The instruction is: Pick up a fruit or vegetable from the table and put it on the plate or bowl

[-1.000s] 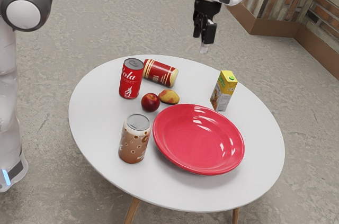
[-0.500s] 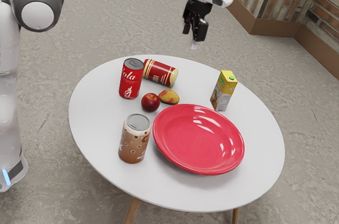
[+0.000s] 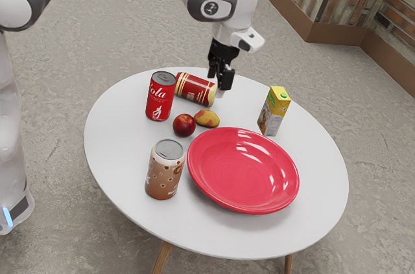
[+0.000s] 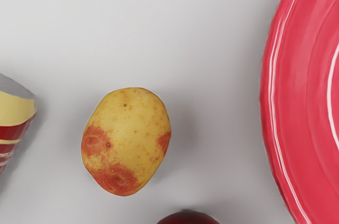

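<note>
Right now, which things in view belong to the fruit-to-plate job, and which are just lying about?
Part of the job: end effector, yellow-red fruit, red apple, red plate.

Lying about: upright cola can, red striped can on its side, brown can, juice carton.

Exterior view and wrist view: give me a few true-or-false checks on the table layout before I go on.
The round red plate is empty. True.
The yellow-and-red mottled fruit lies on the plate. False: it lies on the round white table, beside the plate.
The red cola can stands upright. True.
The red-and-gold striped can stands upright. False: it lies on its side.
The black gripper hangs above the table. True.
</note>
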Motion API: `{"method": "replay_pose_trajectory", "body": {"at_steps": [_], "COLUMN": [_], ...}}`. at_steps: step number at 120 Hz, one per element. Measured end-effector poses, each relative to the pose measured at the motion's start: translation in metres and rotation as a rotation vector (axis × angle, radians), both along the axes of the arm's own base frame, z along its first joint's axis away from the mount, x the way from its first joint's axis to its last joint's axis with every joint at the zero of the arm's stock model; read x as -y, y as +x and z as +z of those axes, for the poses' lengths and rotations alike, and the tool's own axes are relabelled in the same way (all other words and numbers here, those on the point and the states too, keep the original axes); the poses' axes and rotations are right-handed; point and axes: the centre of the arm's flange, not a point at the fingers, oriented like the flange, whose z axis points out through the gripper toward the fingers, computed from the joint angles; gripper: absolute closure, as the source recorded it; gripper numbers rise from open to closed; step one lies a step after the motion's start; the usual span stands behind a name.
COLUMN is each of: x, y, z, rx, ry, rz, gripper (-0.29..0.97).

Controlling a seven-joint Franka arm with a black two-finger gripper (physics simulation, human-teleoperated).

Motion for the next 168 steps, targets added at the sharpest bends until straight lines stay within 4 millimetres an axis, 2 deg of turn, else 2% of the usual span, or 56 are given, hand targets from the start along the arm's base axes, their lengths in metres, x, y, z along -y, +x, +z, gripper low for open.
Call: {"method": "replay_pose_trajectory", "body": {"at_steps": [20,53,65,71,84,101,150,168], "x": [-0.011,-0.026,-0.039,-0.042,-0.043,-0.045,-0.048,-0.047], "y": [-0.011,-0.009,-0.007,-0.008,-0.010,-0.013,-0.021,-0.019], "z": [0.000,0.004,-0.003,-0.012,-0.028,-0.038,-0.049,-0.054], "rx": [0.048,0.092,0.091,0.082,0.069,0.068,0.077,0.079], "ry": [0.006,0.047,0.053,0.053,0.051,0.051,0.042,0.042], "rz": [0.023,0.034,0.051,0.053,0.048,0.047,0.048,0.044], "gripper": [0.00,0.00,0.00,0.00,0.00,0.00,0.00,0.00]}}
